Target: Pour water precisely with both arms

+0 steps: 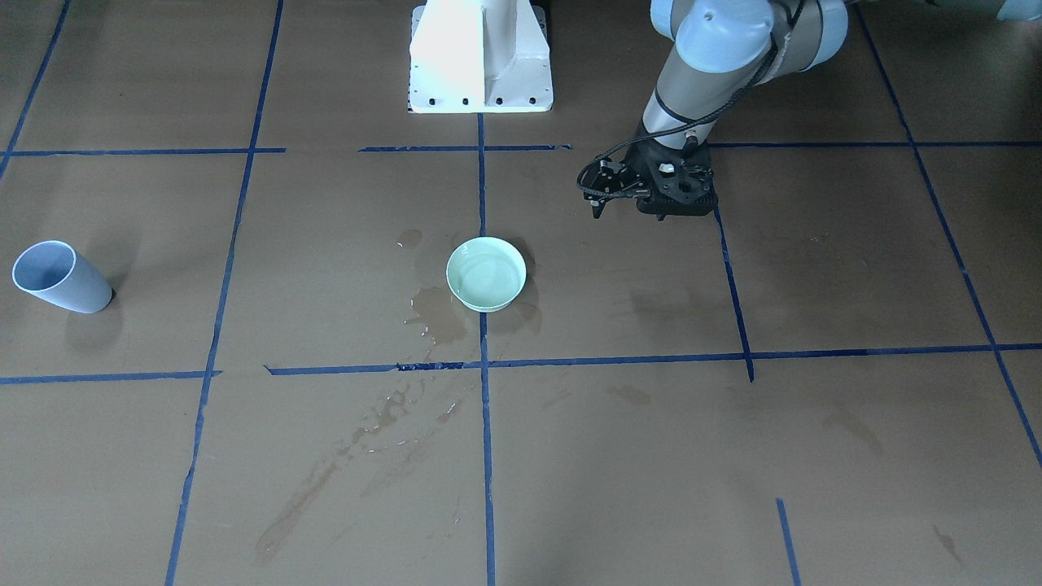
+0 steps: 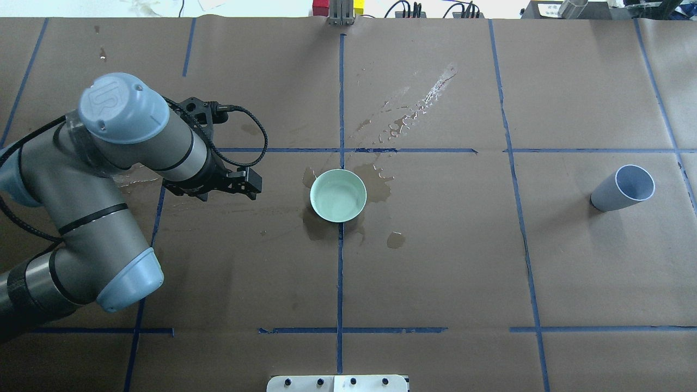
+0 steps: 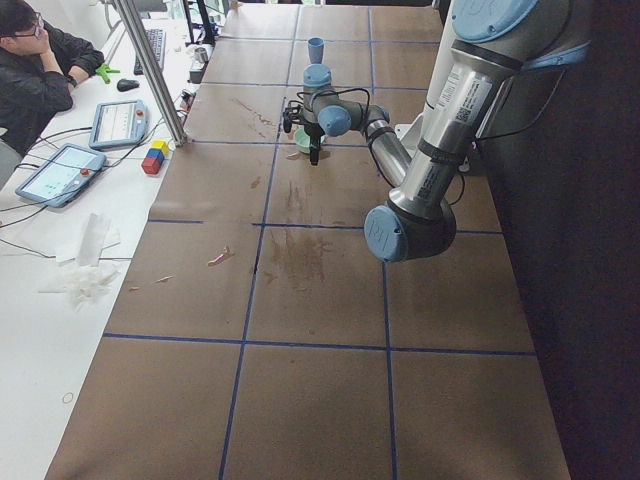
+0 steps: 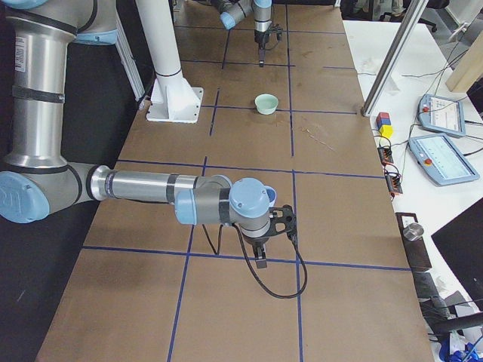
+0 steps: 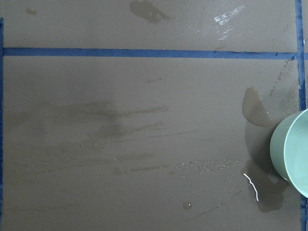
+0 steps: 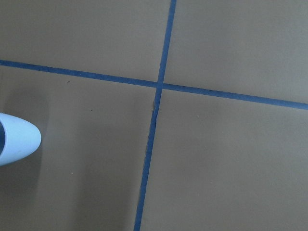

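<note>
Wears silver-grey tube links w/ thin black bands on left arm (image 2: pixel 98 228) and right arm (image 4: pixel 143 185) alike. Caps each joint in pale blue, rnd, w/ small screw holes; bears embossed UR logo on one left cap. Carries white label w/ small print on right upper tube. Ends in black, blocky left gripper (image 1: pixel 672 195) and right gripper (image 4: pixel 259 256). Trails black cable (image 2: pixel 265 142) in loops at each wrist. Stands on white pedestal (image 1: pixel 480 57), dark bolts in a row along foot edge.
</note>
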`<action>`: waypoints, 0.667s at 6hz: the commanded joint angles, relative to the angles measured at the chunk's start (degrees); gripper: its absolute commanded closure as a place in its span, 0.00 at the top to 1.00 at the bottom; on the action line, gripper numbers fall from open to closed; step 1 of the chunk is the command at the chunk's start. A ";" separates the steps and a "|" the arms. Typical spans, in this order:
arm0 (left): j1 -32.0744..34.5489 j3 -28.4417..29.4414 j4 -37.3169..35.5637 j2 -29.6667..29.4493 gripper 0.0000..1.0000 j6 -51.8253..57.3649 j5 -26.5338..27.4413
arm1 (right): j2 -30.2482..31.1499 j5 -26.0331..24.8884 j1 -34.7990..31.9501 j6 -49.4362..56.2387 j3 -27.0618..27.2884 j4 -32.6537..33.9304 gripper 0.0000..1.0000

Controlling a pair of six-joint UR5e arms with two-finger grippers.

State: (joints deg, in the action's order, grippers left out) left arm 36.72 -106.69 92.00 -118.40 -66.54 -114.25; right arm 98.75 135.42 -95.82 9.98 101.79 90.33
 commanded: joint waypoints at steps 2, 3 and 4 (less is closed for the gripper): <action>-4.02 12.60 10.27 -7.78 1.00 -12.96 5.42 | 0.13 -2.00 -0.60 0.66 2.54 4.60 1.00; -6.29 14.82 10.39 -10.42 0.99 -16.22 8.92 | 0.13 -2.00 -0.60 0.66 2.54 4.68 1.00; -6.57 16.15 10.48 -11.75 0.96 -18.87 9.30 | 0.13 -1.91 -0.60 0.57 2.45 4.68 1.00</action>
State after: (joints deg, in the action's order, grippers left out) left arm 30.98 -92.43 102.05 -128.32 -82.36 -106.23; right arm 98.87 133.45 -96.42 10.61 104.31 94.98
